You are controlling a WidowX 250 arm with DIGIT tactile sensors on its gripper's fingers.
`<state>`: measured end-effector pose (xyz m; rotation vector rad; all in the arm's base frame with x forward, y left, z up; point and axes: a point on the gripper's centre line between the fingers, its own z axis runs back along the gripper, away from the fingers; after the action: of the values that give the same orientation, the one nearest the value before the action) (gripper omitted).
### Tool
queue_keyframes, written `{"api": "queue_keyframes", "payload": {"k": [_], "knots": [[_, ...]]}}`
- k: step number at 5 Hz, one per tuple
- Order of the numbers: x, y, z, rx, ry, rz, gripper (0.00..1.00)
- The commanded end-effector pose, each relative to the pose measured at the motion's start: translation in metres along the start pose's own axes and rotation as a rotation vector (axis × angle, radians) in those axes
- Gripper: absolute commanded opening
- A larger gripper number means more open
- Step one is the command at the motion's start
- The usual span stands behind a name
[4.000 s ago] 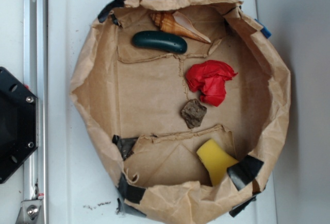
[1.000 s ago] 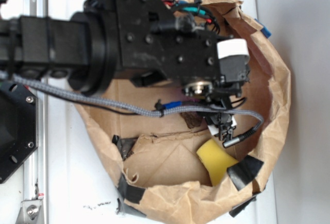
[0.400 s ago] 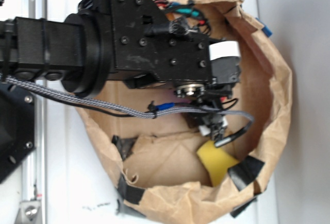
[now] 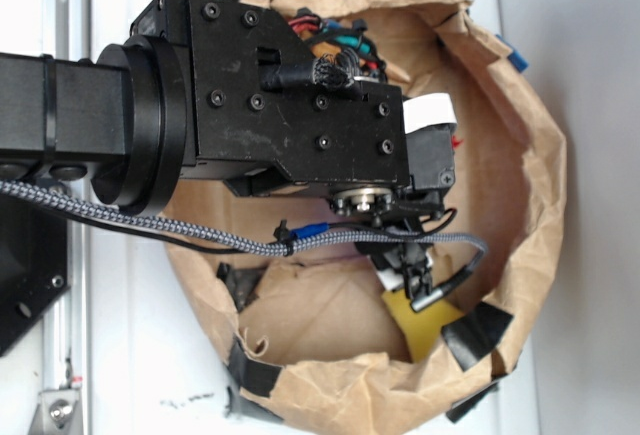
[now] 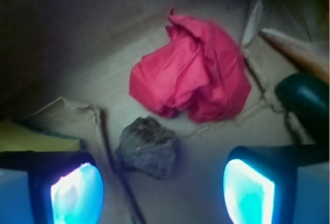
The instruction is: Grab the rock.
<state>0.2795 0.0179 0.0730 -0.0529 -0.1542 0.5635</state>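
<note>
A: Arm shifted left since 0.4 s ago; at 4.0 s ago it wasn't over the bag at all. Now its black body covers the upper left and middle of the paper bag [image 4: 535,165] in the exterior view.

B: Gripper?

A: Gripper [image 5: 162,193] spread wide, nothing held. 2 pads [image 5: 77,193] glow blue at the bottom corners of the wrist view.

B: The rock?

A: Rock [image 5: 148,147] sits on the bag floor between the pads, nearer the left-hand one in the picture, touching neither. Hidden under the arm in the exterior view.

B: Around it?

A: Red cloth wad [image 5: 191,77] just beyond the rock, very close. Dark green oblong [image 5: 304,100] and shell tip [image 5: 296,51] at right. Yellow sponge [image 4: 425,330] by the bag's near edge, partly under the arm.
</note>
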Motion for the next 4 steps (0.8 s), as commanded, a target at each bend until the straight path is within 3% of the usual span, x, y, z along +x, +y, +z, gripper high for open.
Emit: {"api": "queue_keyframes", "payload": {"k": [1,2,4], "knots": [[0.014,-0.007,-0.002,-0.061,-0.118,-0.021,1.00],[0.017,-0.006,-0.010,-0.056,-0.119,-0.012,1.00],[0.018,-0.010,-0.034,0.004,-0.030,0.008,1.00]]}}
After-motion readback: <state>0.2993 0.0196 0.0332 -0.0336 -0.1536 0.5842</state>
